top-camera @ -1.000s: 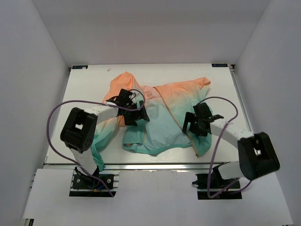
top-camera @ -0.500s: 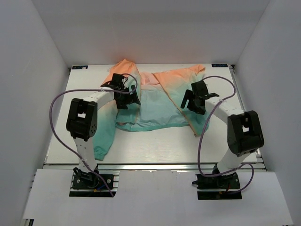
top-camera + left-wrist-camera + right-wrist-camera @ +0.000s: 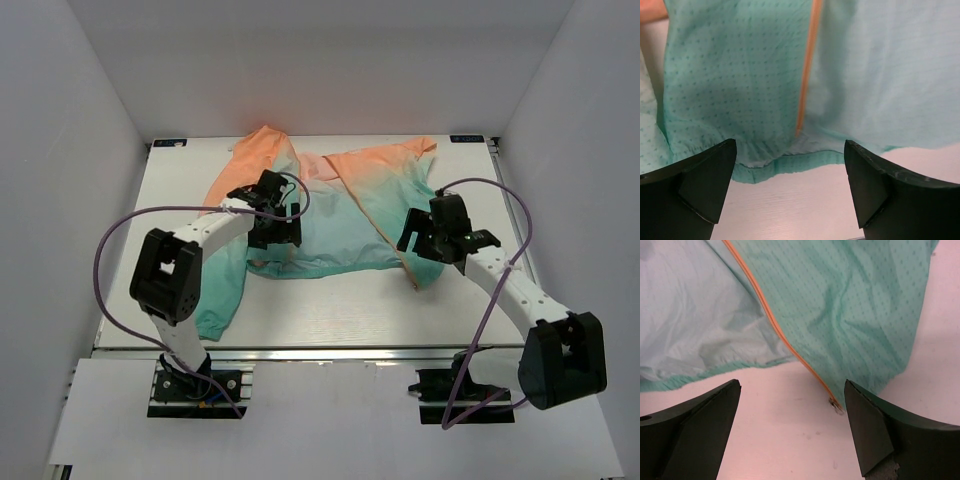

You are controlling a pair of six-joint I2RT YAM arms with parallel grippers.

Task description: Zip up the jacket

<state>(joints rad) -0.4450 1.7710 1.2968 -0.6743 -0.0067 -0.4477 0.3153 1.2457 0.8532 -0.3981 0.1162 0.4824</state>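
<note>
The jacket (image 3: 330, 215) lies spread open on the white table, orange at the hood and shoulders, teal at the hem. Its orange zipper runs along both front edges. My left gripper (image 3: 268, 245) is open and empty above the left panel's hem, where the zipper edge (image 3: 807, 65) ends. My right gripper (image 3: 418, 262) is open and empty above the right panel's lower corner, where the orange zipper (image 3: 785, 340) ends in a small metal slider (image 3: 835, 404) on the table.
The jacket's left sleeve (image 3: 222, 295) trails toward the table's near left edge. The white table (image 3: 330, 310) is walled on three sides. Purple cables loop from both arms.
Both grippers have risen and moved slightly toward the far side, still near the jacket's hem. The jacket lies flatter and more spread than a second ago.
</note>
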